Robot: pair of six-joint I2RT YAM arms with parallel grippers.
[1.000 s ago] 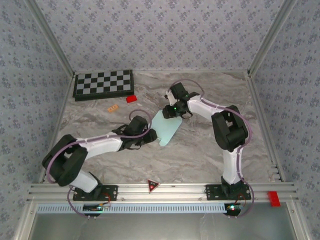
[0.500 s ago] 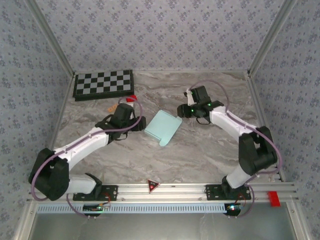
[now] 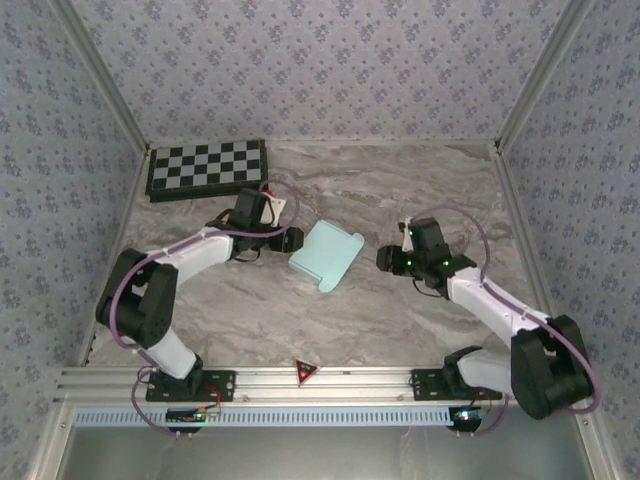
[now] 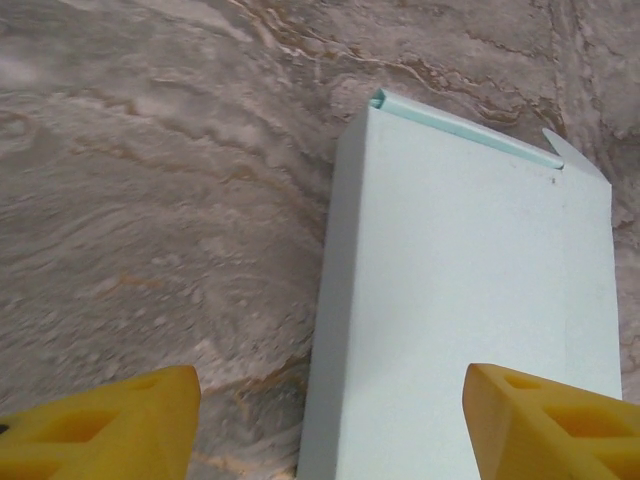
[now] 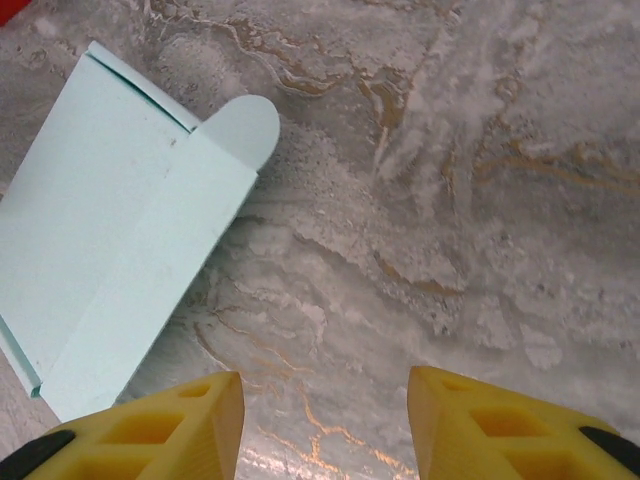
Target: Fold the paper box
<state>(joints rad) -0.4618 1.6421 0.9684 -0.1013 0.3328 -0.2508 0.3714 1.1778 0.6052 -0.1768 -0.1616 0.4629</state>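
Starting at the near edge, a metal rail runs along the front of the desk. A small red triangle marker sits on it between the two arm bases.

The right arm reaches from the near right toward the middle. The right tool hangs a little to the right of the paper box, apart from it. In the right wrist view its yellow fingers stand spread with only bare marbled desk between them, so it is released and grips nothing.

The paper box lies flat near the centre of the desk, between the two tools and at a slant to the desk edges. It is pale cyan card. A crease runs along its length, a rounded tab sticks out at one end, and a narrow tucked edge shows along its far end in the left wrist view.

The left arm stretches from the near left. The left tool is just beside the box's left edge. Its yellow fingers are spread wide, one over bare desk and the other over the card. It is released, with nothing clamped. Whether a fingertip touches the card I cannot tell.

Farthest away, a black-and-white checkerboard lies at the far left of the desk, by the patterned wall.
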